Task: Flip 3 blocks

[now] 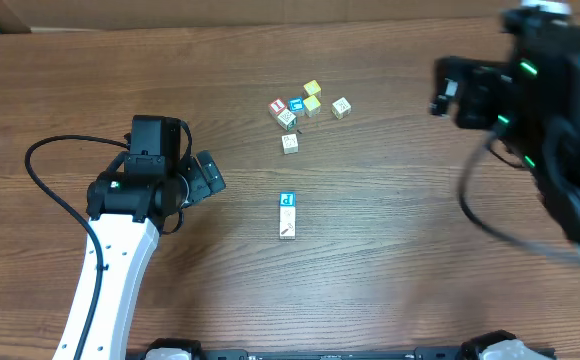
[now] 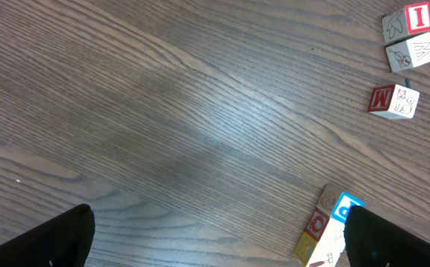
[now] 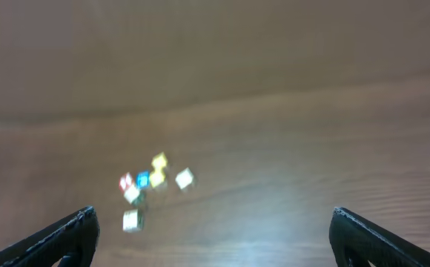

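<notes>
Wood-grain counter [image 1: 420, 260]: brown, carries every block.
Right arm [image 1: 560, 110]: black, blurred, over the far right corner.
Left arm [image 1: 120, 250]: white link with a black wrist, toward the left edge.
Right gripper [image 3: 215, 241]: jaws spread wide, nothing between them.
Left gripper [image 2: 219, 241]: jaws spread wide, holding nothing, well left of the row.
Loose cluster [image 1: 305, 108]: several small cubes toward the far edge, centre, two of them yellow. One red-sided cube [image 2: 393, 100] sits apart on the near side.
Three blocks [image 1: 287, 215]: touching in a short row at mid-counter, running toward the near edge.
Blue-letter block [image 1: 287, 200]: far end of that row, blue face up.
Red-bordered block [image 2: 318, 222]: next in the row, touching it.
</notes>
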### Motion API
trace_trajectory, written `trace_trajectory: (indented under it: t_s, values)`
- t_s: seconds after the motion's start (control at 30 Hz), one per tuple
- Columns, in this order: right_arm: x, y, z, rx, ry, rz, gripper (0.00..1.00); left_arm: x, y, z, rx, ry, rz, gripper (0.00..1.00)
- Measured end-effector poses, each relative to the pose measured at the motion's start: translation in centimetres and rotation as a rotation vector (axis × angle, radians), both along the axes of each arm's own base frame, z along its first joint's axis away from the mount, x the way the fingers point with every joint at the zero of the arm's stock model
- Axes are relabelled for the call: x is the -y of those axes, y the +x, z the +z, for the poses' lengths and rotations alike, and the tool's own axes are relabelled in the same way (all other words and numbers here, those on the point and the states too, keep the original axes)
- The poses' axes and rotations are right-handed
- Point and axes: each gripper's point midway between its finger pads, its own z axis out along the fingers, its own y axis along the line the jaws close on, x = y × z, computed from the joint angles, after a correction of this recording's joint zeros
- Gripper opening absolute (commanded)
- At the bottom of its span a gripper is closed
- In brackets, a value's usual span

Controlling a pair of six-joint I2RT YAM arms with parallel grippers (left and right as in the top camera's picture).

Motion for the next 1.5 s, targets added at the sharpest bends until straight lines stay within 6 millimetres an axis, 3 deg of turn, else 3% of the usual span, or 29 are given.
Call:
trace_trajectory:
  t_s: [0.17,0.27,0.43,0.63,0.9,1.03,1.2,1.4,1.5]
  values:
    - [3.0,-3.9,5.8,0.227,0.02,-0.058,1.0,0.0,0.0,0.0,0.0,0.0,0.0,1.0]
    - [5.3,-7.2,7.8,0.368,0.025,-0.095,1.0,0.0,0.0,0.0,0.0,0.0,0.0,1.0]
    - [7.9,-13.2,7.0,0.538,0.032,-0.147,1.0,0.0,0.0,0.0,0.001,0.0,0.0,1.0]
    - [8.6,-17.2,3.7,0.748,0.051,-0.164,1.0,0.0,0.0,0.0,0.0,0.001,0.0,1.0]
    - [7.4,-18.3,4.0,1.107,0.089,-0.088,1.0,0.0,0.0,0.0,-0.001,0.0,0.0,1.0]
    - [6.7,-18.0,2.5,1.191,0.088,-0.043,1.0,0.0,0.0,0.0,-0.001,0.0,0.0,1.0]
    - [6.1,-16.3,-1.7,1.188,0.082,-0.004,1.0,0.0,0.0,0.0,-0.001,0.0,0.0,1.0]
    - [5.8,-12.4,-9.0,1.025,0.077,0.002,1.0,0.0,0.0,0.0,-0.001,0.0,0.0,1.0]
    - [5.7,-11.3,-11.4,0.969,0.075,0.002,1.0,0.0,0.0,0.0,-0.001,0.0,0.0,1.0]
